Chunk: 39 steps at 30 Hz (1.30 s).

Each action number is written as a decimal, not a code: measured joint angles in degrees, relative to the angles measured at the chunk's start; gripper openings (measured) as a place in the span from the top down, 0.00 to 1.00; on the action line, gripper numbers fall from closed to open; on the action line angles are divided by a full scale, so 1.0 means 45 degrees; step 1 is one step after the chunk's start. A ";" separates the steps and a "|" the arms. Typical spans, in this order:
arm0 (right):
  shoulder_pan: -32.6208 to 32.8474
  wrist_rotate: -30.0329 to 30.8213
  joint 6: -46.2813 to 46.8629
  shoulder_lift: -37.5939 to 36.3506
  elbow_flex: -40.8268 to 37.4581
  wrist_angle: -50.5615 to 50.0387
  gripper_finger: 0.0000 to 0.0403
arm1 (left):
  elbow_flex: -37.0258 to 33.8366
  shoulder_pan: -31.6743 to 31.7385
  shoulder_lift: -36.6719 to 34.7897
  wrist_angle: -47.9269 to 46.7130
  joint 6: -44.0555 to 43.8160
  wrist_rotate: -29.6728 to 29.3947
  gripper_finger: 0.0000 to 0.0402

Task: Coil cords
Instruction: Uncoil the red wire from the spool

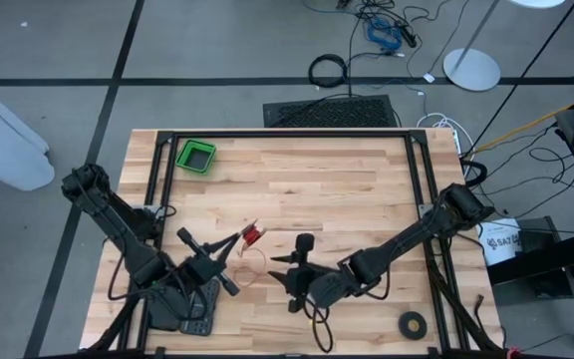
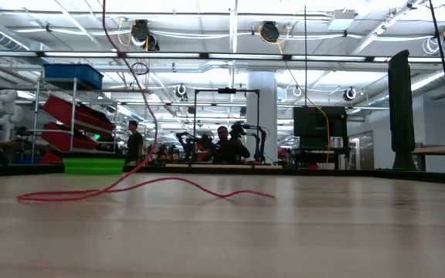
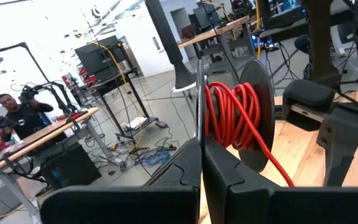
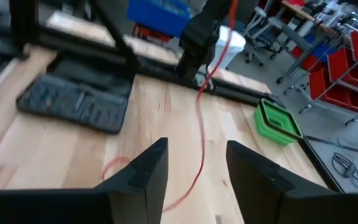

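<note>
white sheet [image 1: 503, 242] reads "saz", partly hidden.

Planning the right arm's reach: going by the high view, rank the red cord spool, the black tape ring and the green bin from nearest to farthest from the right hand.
From the right hand, in the high view:
1. Red cord spool, just to its left, held up by the left hand.
2. Black tape ring, off to its right by the table's near edge.
3. Green bin, at the far left corner.

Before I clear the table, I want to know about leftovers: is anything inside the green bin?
The green bin looks empty in the high view, only its green floor showing. The right wrist view sees its rim and walls, while the near wall hides part of the floor.
</note>
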 joint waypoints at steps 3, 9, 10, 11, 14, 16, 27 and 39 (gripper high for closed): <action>-0.0140 -0.0014 0.0064 0.0000 0.0000 0.0872 0.62 | -0.0004 0.0010 0.0000 -0.0004 -0.0090 0.0109 0.99; -0.0427 -0.0069 0.0065 0.0155 0.0000 0.1852 0.62 | -0.0005 -0.0005 0.0000 -0.0015 -0.0330 0.0205 0.99; -0.0446 -0.0105 -0.0013 0.0257 0.0000 0.1940 0.62 | -0.0005 -0.0004 0.0000 -0.0019 -0.0330 0.0207 0.99; -0.0516 -0.0203 -0.0132 0.0414 0.0000 0.2211 0.62 | -0.0005 0.0000 0.0000 -0.0019 -0.0330 0.0209 0.99; -0.0668 -0.0937 -0.0740 0.0867 0.0000 0.2969 0.62 | -0.0005 0.0000 0.0000 -0.0019 -0.0325 0.0221 0.99; -0.0763 -0.1102 -0.1022 0.1161 0.0000 0.3527 0.62 | -0.0005 0.0000 0.0000 -0.0023 -0.0321 0.0260 0.99; -0.1136 -0.1090 -0.0947 0.1622 -0.0005 0.4637 0.62 | -0.0005 -0.0005 0.0000 -0.0015 -0.0330 0.0329 0.99; -0.1481 -0.2384 -0.0432 0.1638 -0.0005 0.4628 0.62 | -0.0005 0.0203 0.0005 -0.0014 -0.0435 0.0934 0.99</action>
